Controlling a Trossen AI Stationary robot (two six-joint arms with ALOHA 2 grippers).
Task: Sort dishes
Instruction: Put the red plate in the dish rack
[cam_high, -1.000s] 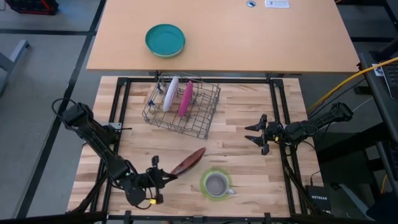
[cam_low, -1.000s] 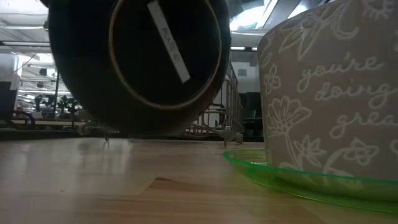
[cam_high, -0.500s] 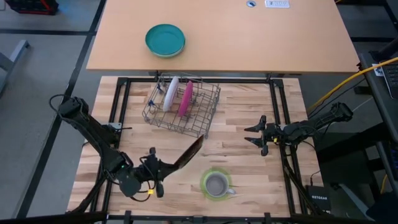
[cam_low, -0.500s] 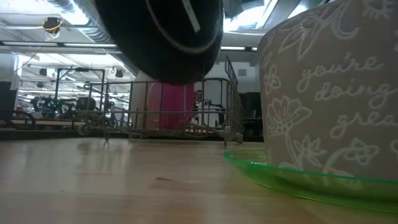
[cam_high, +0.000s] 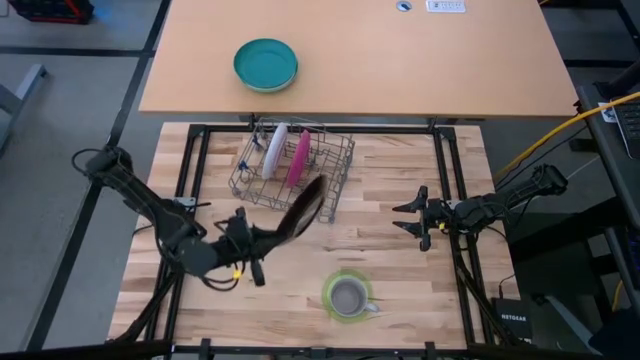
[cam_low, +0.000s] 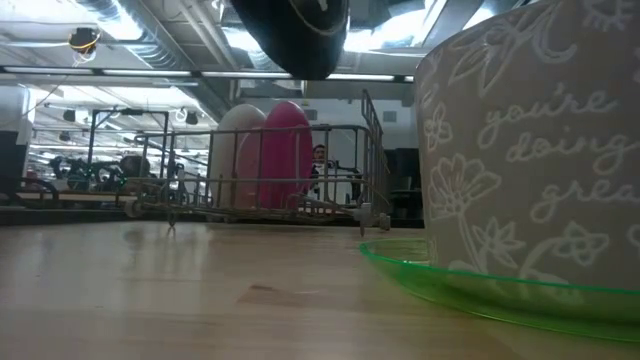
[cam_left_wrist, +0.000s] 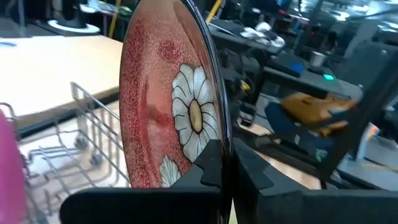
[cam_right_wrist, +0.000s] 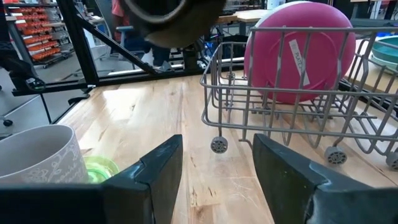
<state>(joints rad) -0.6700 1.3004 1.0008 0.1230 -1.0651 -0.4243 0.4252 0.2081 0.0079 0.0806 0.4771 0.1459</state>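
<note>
Left arm carries a plate edge-on toward the rack

The left gripper (cam_high: 262, 243), pinching the dark red plate (cam_high: 302, 207) by its rim, sits left of centre; the wire rack (cam_high: 330, 175) lies just up-right, along the plate's long axis. The right gripper (cam_high: 413, 216), spread empty, waits mid-right.

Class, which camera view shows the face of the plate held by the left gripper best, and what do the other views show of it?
The left wrist view: the red plate stands in the middle of it, daisy pattern clear, clamped in the left gripper. The high view shows it as a dark edge-on sliver beside the rack. The low and right wrist views catch only its dark underside.
</note>
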